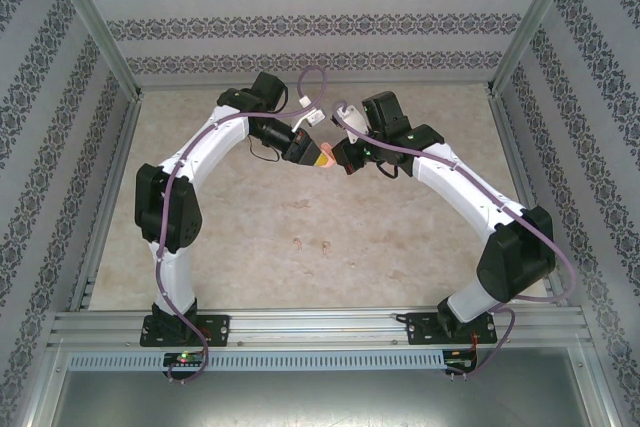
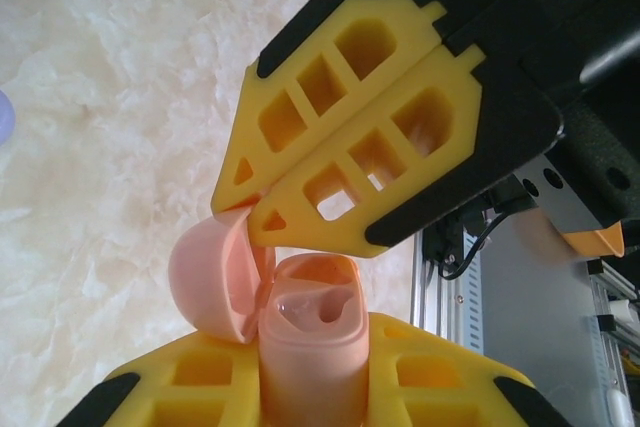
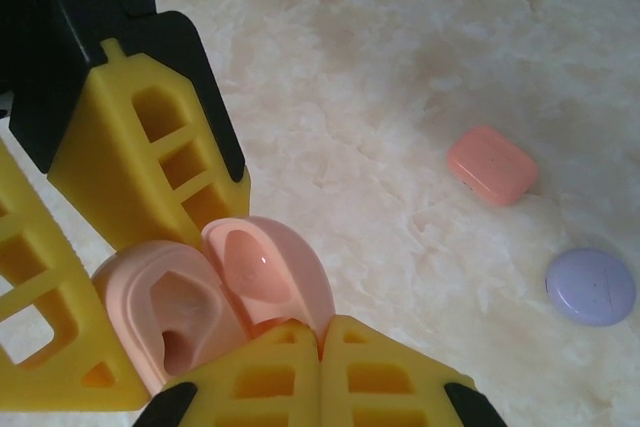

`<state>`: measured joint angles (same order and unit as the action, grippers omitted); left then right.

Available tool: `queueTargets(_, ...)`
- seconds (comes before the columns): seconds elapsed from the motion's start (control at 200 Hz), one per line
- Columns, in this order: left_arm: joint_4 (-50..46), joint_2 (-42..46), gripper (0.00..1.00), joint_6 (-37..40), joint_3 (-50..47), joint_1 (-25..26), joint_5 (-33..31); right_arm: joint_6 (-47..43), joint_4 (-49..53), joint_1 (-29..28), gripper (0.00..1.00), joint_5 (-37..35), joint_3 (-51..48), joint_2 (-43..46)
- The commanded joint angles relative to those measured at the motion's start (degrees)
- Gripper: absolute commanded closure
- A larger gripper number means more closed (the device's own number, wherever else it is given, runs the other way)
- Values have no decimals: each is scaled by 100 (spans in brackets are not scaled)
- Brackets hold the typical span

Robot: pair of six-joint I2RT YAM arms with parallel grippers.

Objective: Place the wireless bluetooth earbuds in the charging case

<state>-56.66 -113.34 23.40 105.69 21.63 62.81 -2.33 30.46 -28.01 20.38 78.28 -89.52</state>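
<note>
Fingers [image 2: 190, 387] of the left gripper [image 2: 312, 387] are clamped on the body of the pale pink charging case [image 2: 310, 347], holding it up in the air over the middle of the table [image 1: 400, 247]. The right gripper [image 3: 320, 337] has its fingers pressed together, tips against the open lid [image 3: 265, 272]. Whether they nip its rim I cannot tell.

The likely earbuds [image 1: 297, 242] are tiny pale specks on the table, on the near side and well apart from the case, too small to be sure of.

Risks, as I judge them: the right tips bearing on the lid could strain the hinge or snap it shut, and the rounded case could twist in its one grip. A bud that small could also slip from blunt fingers or enter its well stem-wrong.

Count: two specks; three cases – the pink one held, plus a coral-red case [image 3: 491, 165] and a purple case [image 3: 590, 287] lying closed on the table; two grippers.
</note>
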Motion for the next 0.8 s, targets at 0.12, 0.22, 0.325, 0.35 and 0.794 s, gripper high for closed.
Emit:
queueTargets(0.12, -81, -16, 100, 124, 105, 0, 373, 298, -294, 94, 90, -151, 114, 198)
queueTargets(0.22, 419, 156, 100, -139, -188, -84, 364, 559, -398, 308, 73, 60, 18, 402)
queueTargets(0.325, 1209, 449, 100, -597, -640, -282, 376, 758, -423, 456, 61, 243, -183, 791)
queueTargets(0.35, 1390, 510, 100, -704, -740, -335, 381, 789, -426, 481, 59, 251, -255, 894)
queueTargets(0.794, 5190, 2220, 100, -2529, -2825, -642, -1372, 2416, -331, -167, 44, -321, -1639, 1688)
